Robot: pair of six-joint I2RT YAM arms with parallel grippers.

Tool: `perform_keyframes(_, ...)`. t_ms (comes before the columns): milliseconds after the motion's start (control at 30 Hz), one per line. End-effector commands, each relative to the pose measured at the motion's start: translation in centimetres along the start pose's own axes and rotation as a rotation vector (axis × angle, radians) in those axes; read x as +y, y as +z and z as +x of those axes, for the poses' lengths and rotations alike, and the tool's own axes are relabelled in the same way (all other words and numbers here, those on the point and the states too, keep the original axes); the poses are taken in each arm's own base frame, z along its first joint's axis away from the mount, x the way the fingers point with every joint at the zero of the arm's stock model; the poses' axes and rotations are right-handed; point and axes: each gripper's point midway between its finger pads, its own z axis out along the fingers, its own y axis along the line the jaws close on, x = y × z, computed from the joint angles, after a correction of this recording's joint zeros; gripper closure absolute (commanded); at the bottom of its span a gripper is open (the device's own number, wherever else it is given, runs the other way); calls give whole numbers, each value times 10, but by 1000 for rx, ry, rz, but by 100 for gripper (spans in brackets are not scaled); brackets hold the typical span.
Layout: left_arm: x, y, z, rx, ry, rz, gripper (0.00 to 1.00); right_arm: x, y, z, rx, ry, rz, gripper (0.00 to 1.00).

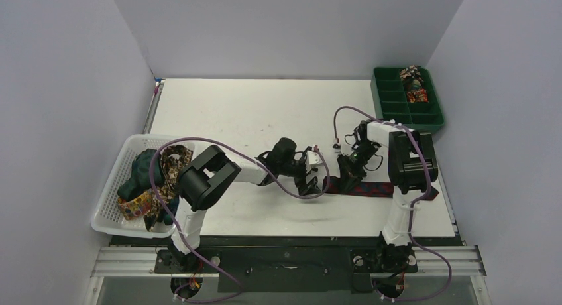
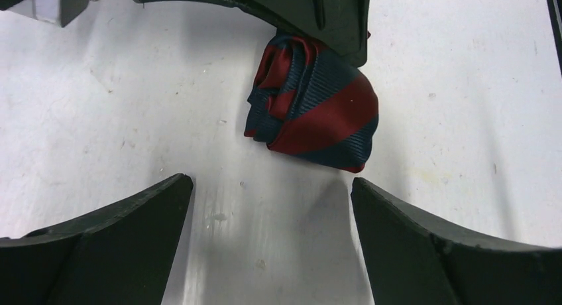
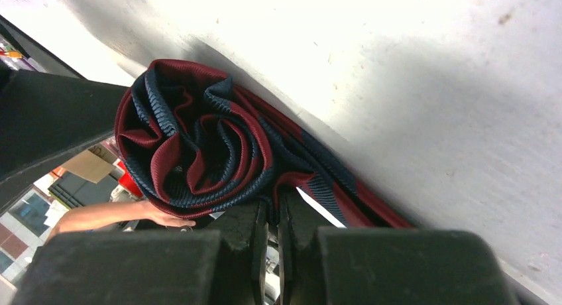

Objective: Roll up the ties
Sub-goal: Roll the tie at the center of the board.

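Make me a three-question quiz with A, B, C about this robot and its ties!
1. Where is the white basket? A) table's left edge B) far right corner C) table's middle
2. What colours is the partly rolled tie? A) yellow, pink B) navy, red C) all white
3. How is the left gripper? A) shut on the tie B) holding the basket C) open

Answers: 1 A, the top view shows it there; 2 B, its stripes are those colours; 3 C, its fingers stand wide apart, gripping nothing.

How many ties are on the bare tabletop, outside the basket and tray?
1: the navy-and-red striped tie, partly rolled, lying at the near right beside the right arm. Others could be hidden beneath the arms.
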Motion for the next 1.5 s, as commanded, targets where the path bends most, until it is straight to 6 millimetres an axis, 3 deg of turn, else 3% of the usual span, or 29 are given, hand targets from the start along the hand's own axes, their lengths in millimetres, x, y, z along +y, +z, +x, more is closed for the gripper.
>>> perform_keyframes(0,4,-15,-45,-100,89,-59,8,-24,15,-24,-13,-48,109,100)
perform_keyframes(100,0,-10,-40,-89,119,-17,1,-21,14,-34,-14,-62,100,100)
perform_keyframes(433,-12,25,-38,-62,230,88,3,-1,6,-30,8,-99,41,100)
perform_keyframes(567,-18,40,-23,5,206,124,3,8,2,-32,-2,-116,13,100)
perform_keyframes(600,-20,41,-22,11,204,137,8,11,0,-33,-7,-123,3,100)
perform_keyframes(700,-23,40,-11,59,181,142,37,18,-5,-35,-21,-138,-12,100)
perform_keyframes(733,-23,39,-8,69,176,133,41,21,-8,-35,-24,-144,-21,100)
perform_keyframes(767,-24,37,-1,84,165,131,50,23,-9,-35,-25,-147,-29,97)
perform_keyframes(867,-26,32,17,130,127,127,72,33,-18,-35,-41,-164,-64,77)
perform_keyframes(933,-28,27,28,156,114,125,81,36,-24,-34,-58,-165,-75,70)
perform_keyframes(1167,-31,19,45,186,88,118,83,39,-25,-33,-68,-148,-121,74)
perform_keyframes(1300,-31,17,47,192,80,116,84,39,-30,-33,-85,-140,-136,68)
perform_keyframes(1333,-31,17,48,192,76,118,84,39,-31,-33,-88,-139,-136,71)
perform_keyframes(1433,-30,17,48,191,75,116,83,36,-29,-33,-79,-138,-121,99)
perform_keyframes(1467,-30,18,47,187,68,115,82,34,-27,-33,-72,-138,-104,100)
